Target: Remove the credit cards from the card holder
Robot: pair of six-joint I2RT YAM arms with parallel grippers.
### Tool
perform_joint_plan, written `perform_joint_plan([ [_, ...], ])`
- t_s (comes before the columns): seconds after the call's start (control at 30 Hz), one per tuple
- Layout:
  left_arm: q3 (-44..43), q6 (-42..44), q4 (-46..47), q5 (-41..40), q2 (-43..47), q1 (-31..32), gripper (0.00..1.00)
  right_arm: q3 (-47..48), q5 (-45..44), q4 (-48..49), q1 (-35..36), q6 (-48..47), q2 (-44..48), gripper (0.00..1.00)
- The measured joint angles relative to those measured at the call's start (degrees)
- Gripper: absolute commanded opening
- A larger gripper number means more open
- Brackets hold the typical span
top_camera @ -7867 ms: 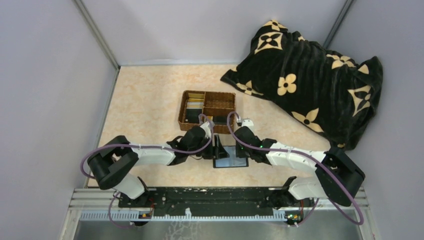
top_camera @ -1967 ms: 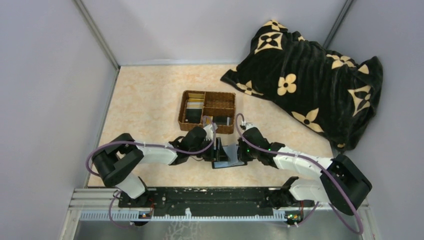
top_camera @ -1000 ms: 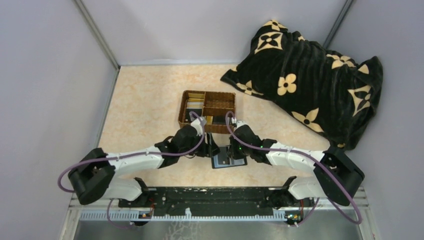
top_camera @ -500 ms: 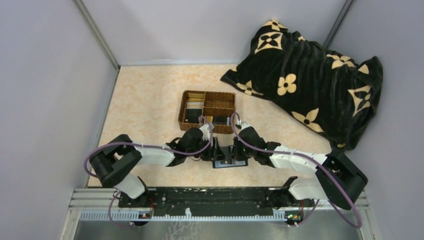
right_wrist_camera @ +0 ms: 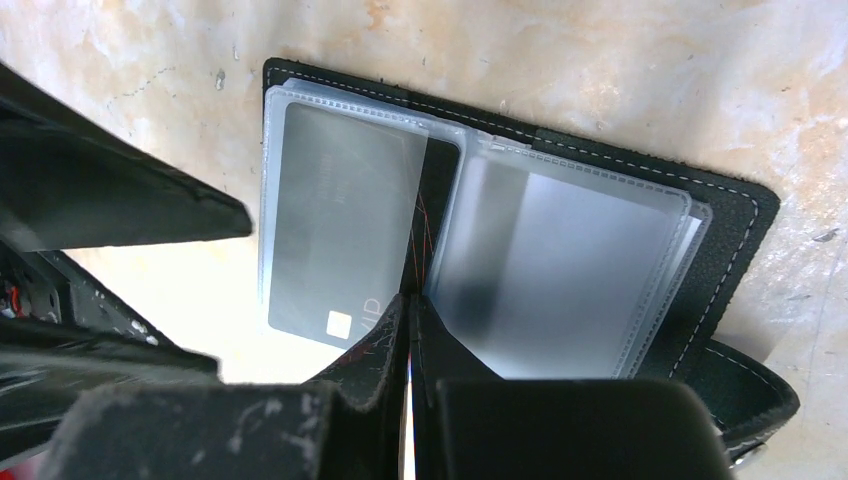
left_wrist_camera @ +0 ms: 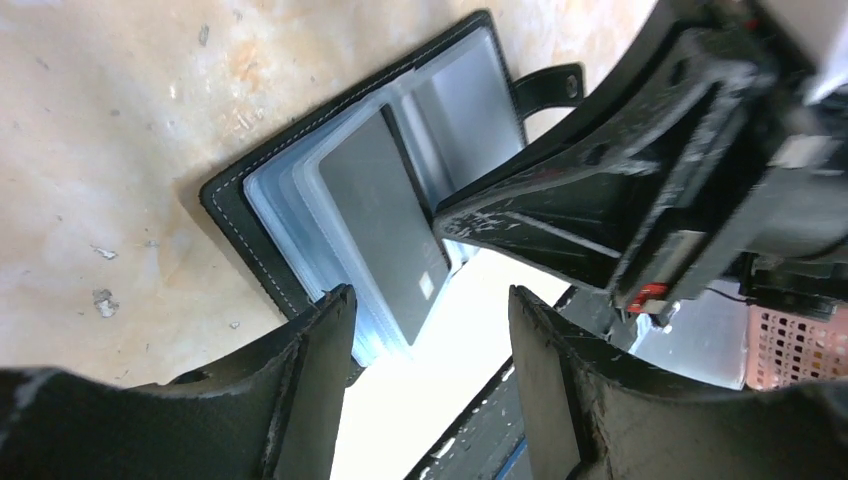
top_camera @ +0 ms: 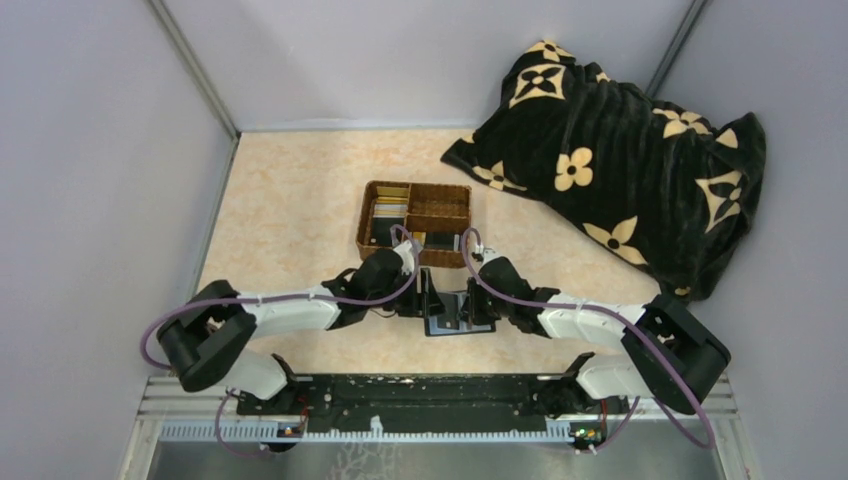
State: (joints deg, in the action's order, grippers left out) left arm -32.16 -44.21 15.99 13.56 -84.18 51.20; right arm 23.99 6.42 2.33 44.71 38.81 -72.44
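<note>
Left wrist view: right gripper [left_wrist_camera: 445,215] covers small part of card holder's right edge. Near edge of holder sits behind spread fingers of left gripper [left_wrist_camera: 430,297]. Print on grey card [left_wrist_camera: 385,225] illegible.

Right wrist view: card's lower corner behind right gripper's pressed-together fingers. Frosted right sleeve [right_wrist_camera: 560,265] blurs its contents (card inside or not, cannot tell).

Top view: holder mostly under both grippers. Contents of wicker tray [top_camera: 440,187] too small to identify.
</note>
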Motion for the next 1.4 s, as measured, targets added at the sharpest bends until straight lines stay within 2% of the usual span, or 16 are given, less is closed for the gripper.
perform_joint_plan([
  [0.1,-1.73,0.81,-3.43,-1.38,3.23,0.00,0.63,0.00,0.24,0.24,0.00,0.00,-0.11,0.00],
  [0.27,-2.51,1.18,-2.73,0.04,5.18,-0.11,0.64,0.00,0.28,0.24,0.00,-0.02,-0.11,0.00],
  [0.5,-2.51,0.22,1.92,6.08,1.29,-0.15,0.64,0.00,0.44,0.22,-0.22,0.00,-0.17,0.00],
  [0.77,-2.08,0.13,2.93,7.65,-4.81,-0.26,0.65,0.00,0.48,-0.48,-0.39,-0.13,0.33,0.00],
  [1.1,-2.08,0.57,1.84,7.61,-4.96,-1.46,0.65,0.00,0.55,-2.32,-2.32,-1.20,2.38,0.00],
  [1.37,-1.81,0.55,2.54,7.89,-5.64,-1.49,0.64,-0.33,2.29,0.26,-2.56,-1.05,2.08,0.00],
  [1.4,-1.75,0.52,2.82,8.00,-5.75,-1.49,0.64,-0.57,2.62,0.59,-2.60,-0.94,2.08,0.04],
])
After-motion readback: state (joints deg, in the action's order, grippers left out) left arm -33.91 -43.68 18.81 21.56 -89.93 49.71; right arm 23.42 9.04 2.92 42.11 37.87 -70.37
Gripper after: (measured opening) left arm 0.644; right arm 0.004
